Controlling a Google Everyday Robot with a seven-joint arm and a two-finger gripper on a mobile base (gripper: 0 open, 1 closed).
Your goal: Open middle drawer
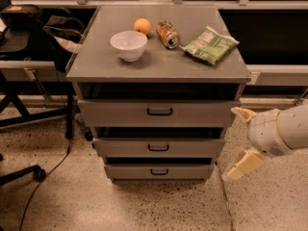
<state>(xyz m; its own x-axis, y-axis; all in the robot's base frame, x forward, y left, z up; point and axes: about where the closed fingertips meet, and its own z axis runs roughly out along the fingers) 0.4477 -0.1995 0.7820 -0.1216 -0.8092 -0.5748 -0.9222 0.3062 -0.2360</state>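
The grey cabinet has three drawers stacked under its top. The middle drawer has a flat grey front and a small dark loop handle. The top drawer is widest, the bottom drawer narrowest. My gripper is to the right of the cabinet, level with the middle drawer and apart from it. Its two cream fingers are spread wide, one up, one down, with nothing between them.
On the cabinet top lie a white bowl, an orange, a tipped can and a green chip bag. An office chair base and a cable are on the speckled floor at left. A dark bag hangs by the left side.
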